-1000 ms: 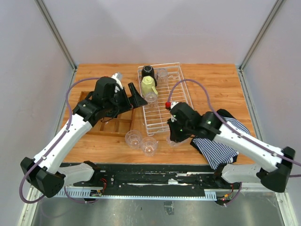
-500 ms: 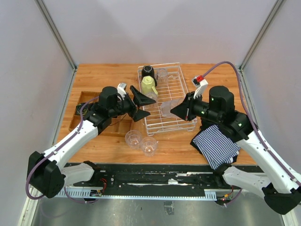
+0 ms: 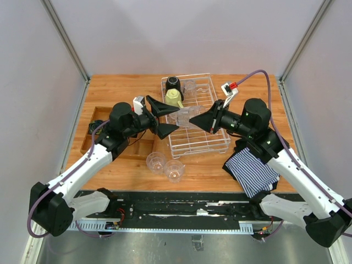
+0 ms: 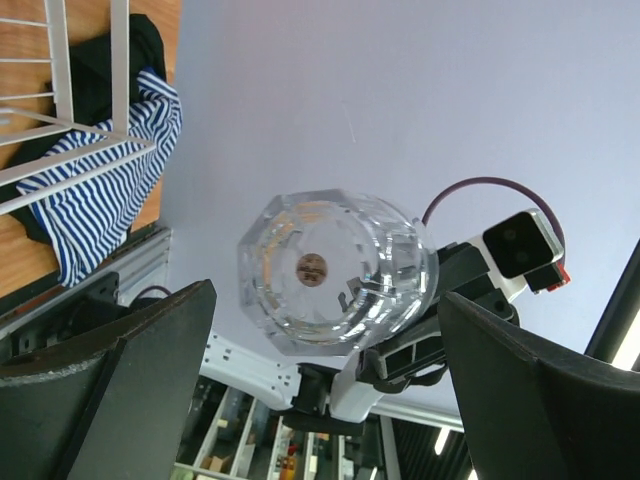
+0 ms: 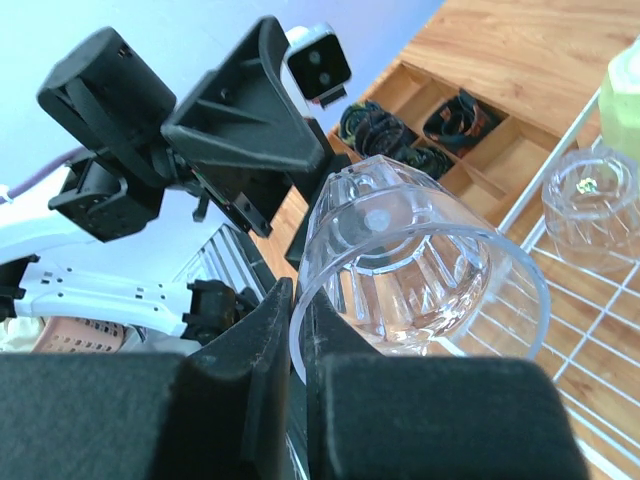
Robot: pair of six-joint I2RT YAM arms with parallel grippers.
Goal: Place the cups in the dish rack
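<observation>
My right gripper (image 3: 204, 122) is shut on the rim of a clear tumbler (image 3: 187, 115), which it holds on its side in the air above the white wire dish rack (image 3: 204, 142). In the right wrist view one wall of the tumbler (image 5: 420, 270) is pinched between the fingers (image 5: 262, 350). My left gripper (image 3: 171, 117) faces it, open wide, its tips at the tumbler's base (image 4: 335, 272) without touching. In the rack stand a black mug (image 3: 173, 82), a yellow-green mug (image 3: 174, 99) and two upturned tumblers (image 3: 190, 86). Two more tumblers (image 3: 156, 161) (image 3: 175, 170) stand on the table.
A brown wooden compartment tray (image 3: 104, 144) lies under the left arm. A blue-striped cloth (image 3: 254, 169) lies right of the rack, below the right arm. Grey walls close in the table on three sides.
The right arm lifted the tumbler higher and carried it up and left over the rack. The left gripper swung round to face it, staying open.
</observation>
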